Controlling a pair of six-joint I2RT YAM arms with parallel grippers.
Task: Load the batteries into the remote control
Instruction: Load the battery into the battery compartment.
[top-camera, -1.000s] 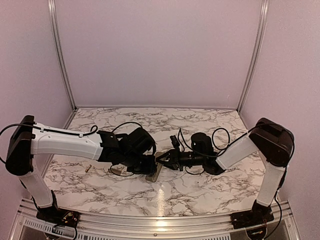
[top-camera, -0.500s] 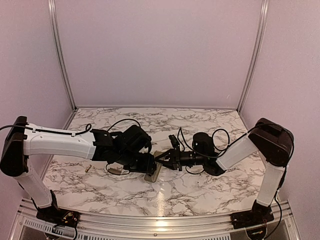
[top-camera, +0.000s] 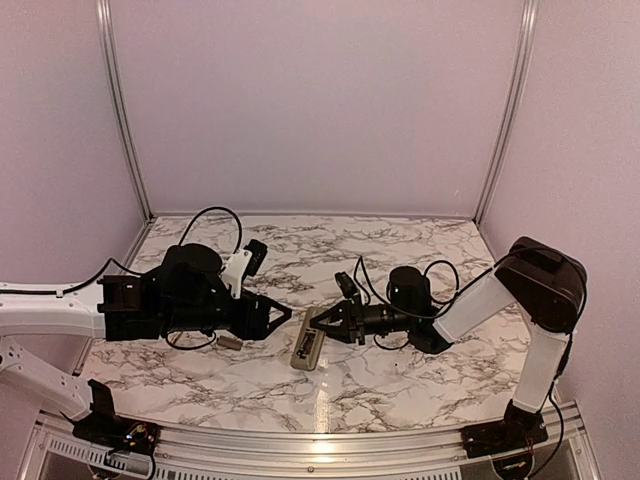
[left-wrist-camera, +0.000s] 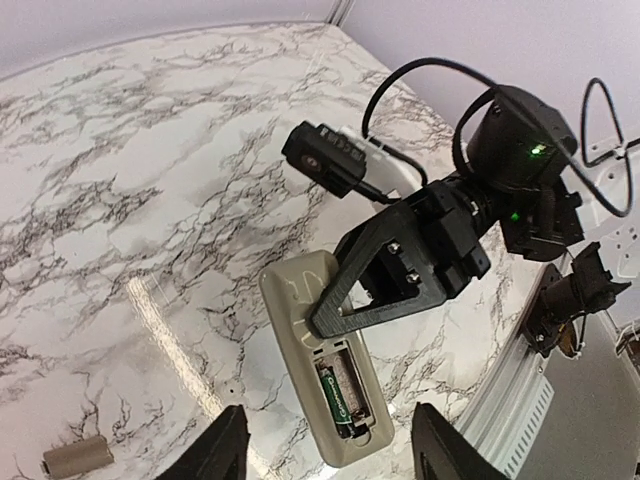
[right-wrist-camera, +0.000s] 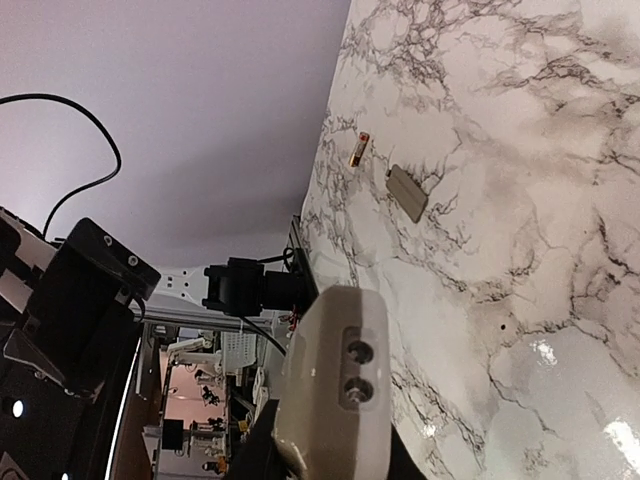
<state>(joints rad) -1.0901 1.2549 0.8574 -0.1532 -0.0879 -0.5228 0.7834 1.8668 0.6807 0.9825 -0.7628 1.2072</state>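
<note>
The remote control (top-camera: 308, 347) lies back up on the marble table, grey-beige, with its battery recess open. In the left wrist view one green battery (left-wrist-camera: 343, 392) sits in the recess of the remote (left-wrist-camera: 295, 290). My right gripper (top-camera: 322, 325) is shut on the remote's far end; one of its fingers (left-wrist-camera: 380, 310) lies across the back, and that end (right-wrist-camera: 335, 385) shows in the lower middle of the right wrist view. My left gripper (top-camera: 275, 315) is open and empty, held off to the left of the remote (left-wrist-camera: 335, 455). A loose battery (right-wrist-camera: 358, 148) lies far off on the table.
A small grey-beige cover piece (top-camera: 231, 341) lies left of the remote, and shows in the wrist views (left-wrist-camera: 75, 455) (right-wrist-camera: 406, 192). Cables loop over both arms. The table's front rail (top-camera: 320, 440) is near, and walls close in the back and sides.
My left arm has pulled back to the left, away from the remote, with its jaws open. My right gripper has stayed clamped on the remote's end.
</note>
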